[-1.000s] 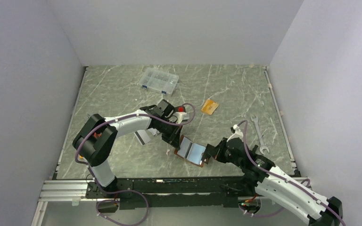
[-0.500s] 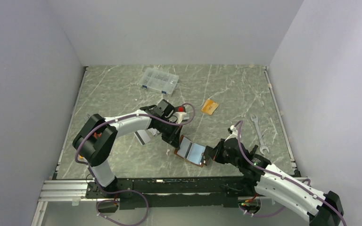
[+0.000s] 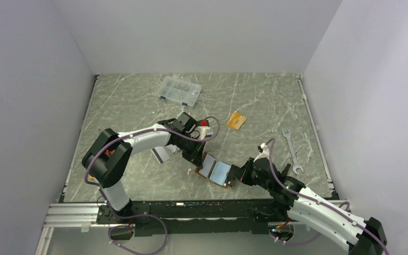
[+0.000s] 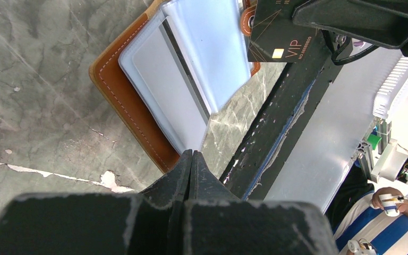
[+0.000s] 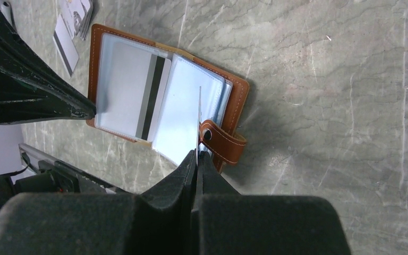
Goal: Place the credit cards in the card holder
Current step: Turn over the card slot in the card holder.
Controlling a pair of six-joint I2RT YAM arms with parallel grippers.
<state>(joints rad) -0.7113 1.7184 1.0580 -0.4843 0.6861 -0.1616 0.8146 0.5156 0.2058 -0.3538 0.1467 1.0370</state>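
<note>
Open brown leather card holder point(image 3: 216, 171), left claw point(image 4: 191, 157) pressed together at 10 o'clock, right claw point(image 5: 197, 157) pinching 1 dark plastic card point(image 4: 272, 33)

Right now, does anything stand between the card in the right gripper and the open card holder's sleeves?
Nothing visible does. The right gripper holds the credit card edge-on over the open sleeves of the card holder; the snap strap lies beside it, and the shut left gripper rests at the holder's opposite edge.
</note>
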